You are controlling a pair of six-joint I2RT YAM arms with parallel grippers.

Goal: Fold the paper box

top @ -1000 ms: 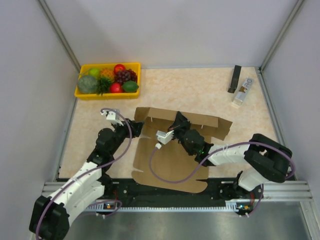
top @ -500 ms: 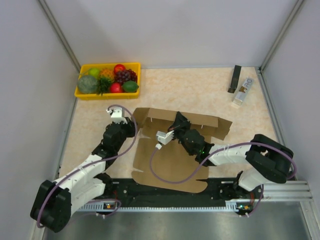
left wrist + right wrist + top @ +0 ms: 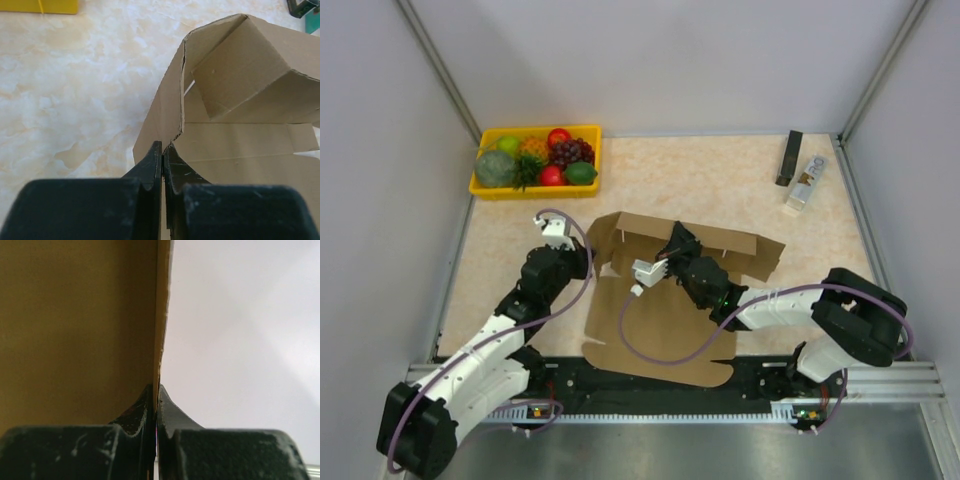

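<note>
Pinching cardboard with both arms, the robot appears to be at the wall-raising step. The paper box [image 3: 665, 325] lies mid-worktop [image 3: 720, 180], its near edge over the rail [image 3: 650, 412] by the arm bases. Most of the sheet is flat, with the far strip and far-left corner lifted. The left fingers [image 3: 162, 150] pinch the edge of the far-left corner flap, which bends off the end of the far panel. The right fingers [image 3: 156, 392] are clamped on the edge of the far panel, which stands roughly upright.

The next move likely calls for both grips to bring the corner flap square to the far panel so it can tuck inside, bending only along the score lines.

The right wrist view gives only a brown face against blank wall, so which flap it is cannot be told there. In the top view both sets of fingertips are too small to read. A yellow fruit tray [image 3: 535, 190] sits far left, well apart.
</note>
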